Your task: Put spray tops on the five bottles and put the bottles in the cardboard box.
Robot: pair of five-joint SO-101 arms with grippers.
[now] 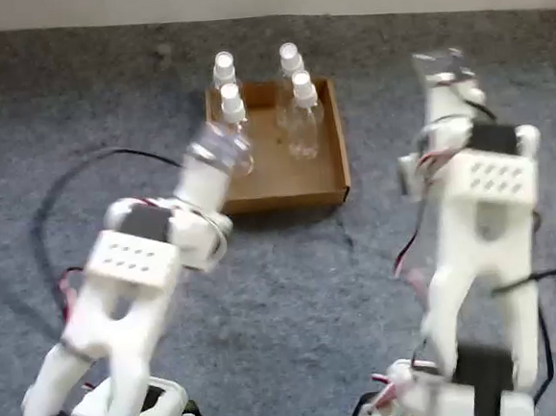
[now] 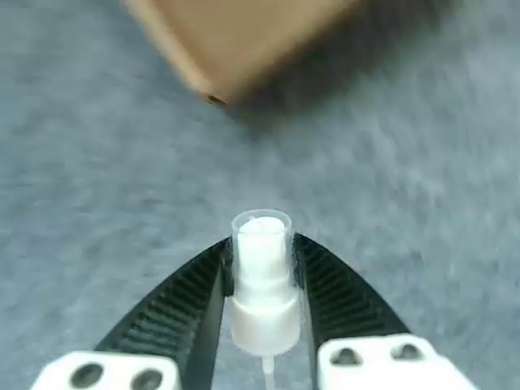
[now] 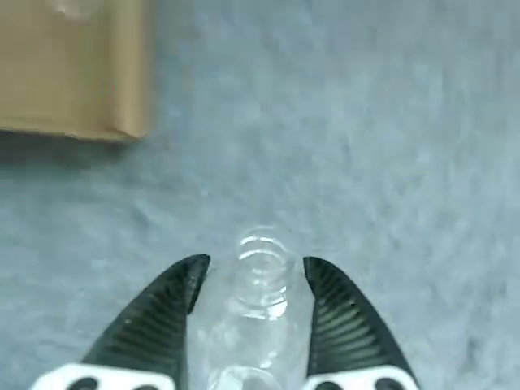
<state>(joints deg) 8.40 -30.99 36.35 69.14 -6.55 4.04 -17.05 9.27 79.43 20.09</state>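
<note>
white plastic spray top (image 2: 262,292) is pinched in left gripper (image 2: 262,242); clear uncapped plastic bottle (image 3: 262,280) is clamped in right gripper (image 3: 256,262), brown cardboard box (image 3: 122,81) ahead. last capping is judged in hand; top must be aligned over neck.

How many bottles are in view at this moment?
5. Four with spray tops stand in the cardboard box: two at its far side, two just in front. The fifth bottle, uncapped, is in the right end effector.
</note>
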